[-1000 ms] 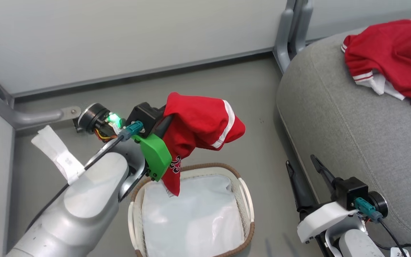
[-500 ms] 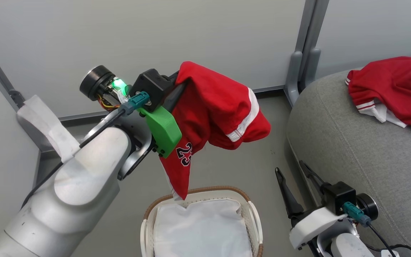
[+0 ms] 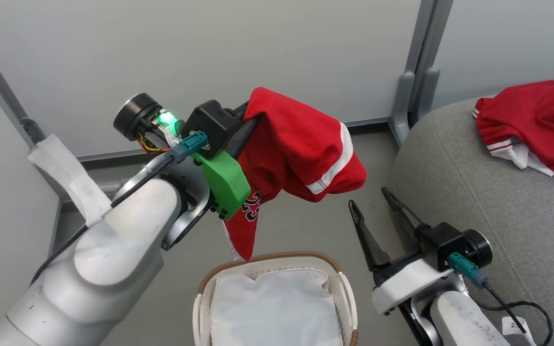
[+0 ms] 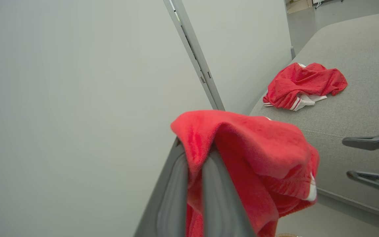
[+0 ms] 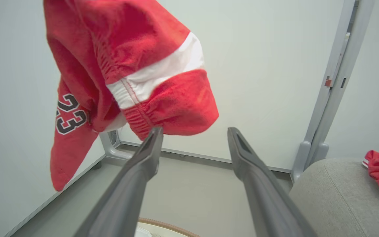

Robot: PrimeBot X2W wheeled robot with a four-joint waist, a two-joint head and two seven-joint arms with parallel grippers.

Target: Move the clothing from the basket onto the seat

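as you look down from the head view, your left gripper (image 3: pixel 245 132) is pinched tight on a fold of the shorts (image 3: pixel 301 149). they hang in the air above and behind the basket (image 3: pixel 267 257), draped over the fingers, with one end dangling close to its rim. what you see of the basket's inside holds the white liner (image 3: pixel 277 307). the seat (image 3: pixel 474 202) is to your right, with another red garment (image 3: pixel 532 120) bunched on it. your right gripper (image 3: pixel 369 199) stands spread and empty between basket and seat.

from the left wrist, the two fingers press together with cloth caught between them and spilling over the tips, and the seat lies beyond.

from the right wrist, the gathered, white-banded hem hangs just above the spread fingers, apart from them.

judge the shorts light, limp and apt to swing, not fragile. the pinch on a bunched fold looks sound. for a second hold, take that thick gathered hem.
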